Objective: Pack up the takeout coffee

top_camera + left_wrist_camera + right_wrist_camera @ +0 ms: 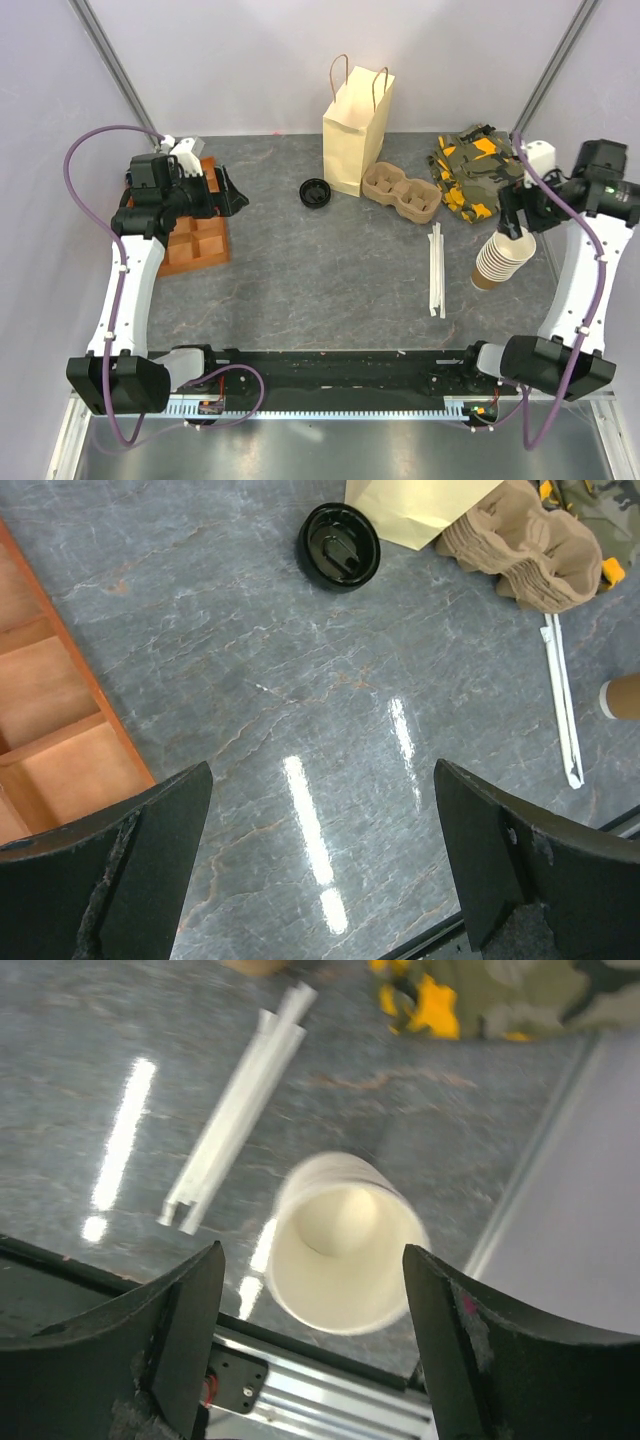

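At the far left of the overhead view, an orange compartment tray [200, 245] sits on the grey table [330, 290]. The left gripper [322, 772] hangs beside its right edge, fingers spread wide with nothing between them. Toward upper centre lies a loose black lid [315, 192], and just right of it a tan paper bag [355, 130] stands upright. A cardboard cup carrier [402, 192] rests against the foot of the bag. Further right are a camouflage cloth [475, 170] and, below it, white wrapped straws [437, 270]. At the right, a tilted stack of pale cups [503, 258] leans, brown at its lower end. The right gripper [312, 1252] is at its mouth with fingers parted above the rim; I cannot tell whether they touch. I cannot make out the takeout coffee in any view.
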`<state>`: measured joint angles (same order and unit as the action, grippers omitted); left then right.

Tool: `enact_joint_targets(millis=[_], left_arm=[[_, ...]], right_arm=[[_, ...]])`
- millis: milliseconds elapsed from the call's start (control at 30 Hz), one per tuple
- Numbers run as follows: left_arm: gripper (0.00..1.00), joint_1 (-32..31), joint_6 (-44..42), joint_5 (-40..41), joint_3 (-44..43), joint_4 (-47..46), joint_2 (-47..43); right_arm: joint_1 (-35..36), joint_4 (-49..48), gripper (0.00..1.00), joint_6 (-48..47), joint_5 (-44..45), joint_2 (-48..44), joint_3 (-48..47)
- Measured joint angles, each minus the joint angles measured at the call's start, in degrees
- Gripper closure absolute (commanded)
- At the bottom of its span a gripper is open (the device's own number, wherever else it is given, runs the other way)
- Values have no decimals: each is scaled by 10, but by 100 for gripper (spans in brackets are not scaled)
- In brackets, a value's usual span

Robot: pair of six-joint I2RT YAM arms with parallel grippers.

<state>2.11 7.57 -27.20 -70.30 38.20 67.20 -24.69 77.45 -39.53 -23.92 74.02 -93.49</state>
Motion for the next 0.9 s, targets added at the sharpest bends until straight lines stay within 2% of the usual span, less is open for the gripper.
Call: enact_joint_targets(millis=[67,200,333,467,667,900], left_arm=[[0,0,3,-3,0,-5,0],[0,0,6,-5,3,-10,0],[0,0,7,-5,5,-11,-5],[0,0,8,-5,11,-14,-17],[0,0,8,-5,12,-19,-20],[0,0,11,-5,13,-20,-20]], right_arm=[[50,0,31,19,3,-8,3],[113,1,38,51,10,-22,16],[117,2,42,72,38,-24,30],[120,2,50,84,63,-26,46],[126,3,53,91,87,-31,94],[127,2,57,94,107,-31,98]])
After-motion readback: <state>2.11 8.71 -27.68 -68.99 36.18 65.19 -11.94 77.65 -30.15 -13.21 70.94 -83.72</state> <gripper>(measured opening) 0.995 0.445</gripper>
